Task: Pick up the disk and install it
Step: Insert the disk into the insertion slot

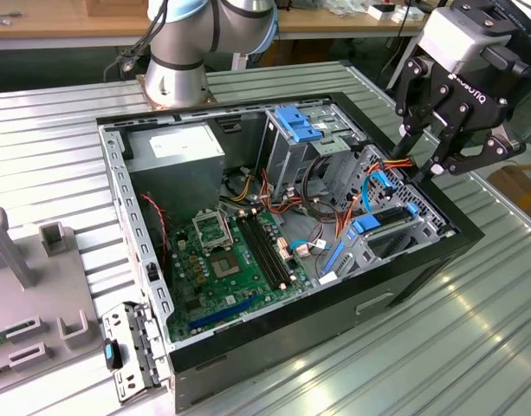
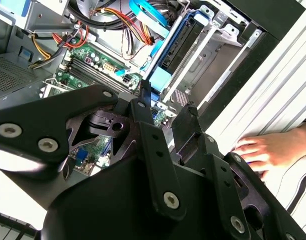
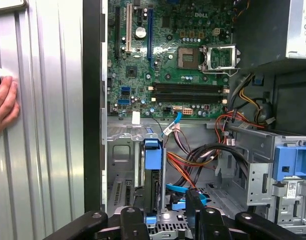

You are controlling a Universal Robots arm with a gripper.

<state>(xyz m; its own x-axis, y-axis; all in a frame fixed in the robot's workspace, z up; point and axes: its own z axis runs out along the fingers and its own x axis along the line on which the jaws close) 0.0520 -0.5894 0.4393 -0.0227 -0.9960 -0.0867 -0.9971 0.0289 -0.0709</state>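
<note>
A robotics lab or workshop; an opened computer case point(image 1: 352, 316) lies under the fingers point(image 3: 194, 210) on a ribbed metal table point(image 1: 490, 347); wooden benches point(image 1: 57, 22) stand beyond them.

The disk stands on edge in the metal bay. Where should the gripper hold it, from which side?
Probably by the upper blue carrier edge of the disk, from straight above: it stands on edge between bay walls that cover its faces. The open gripper hangs over it.

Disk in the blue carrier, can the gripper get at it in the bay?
Probably yes. The open gripper hangs over that end of the case, and the disk stands on edge with its blue top exposed. Orange cables run close beside it and could crowd a finger.
</note>
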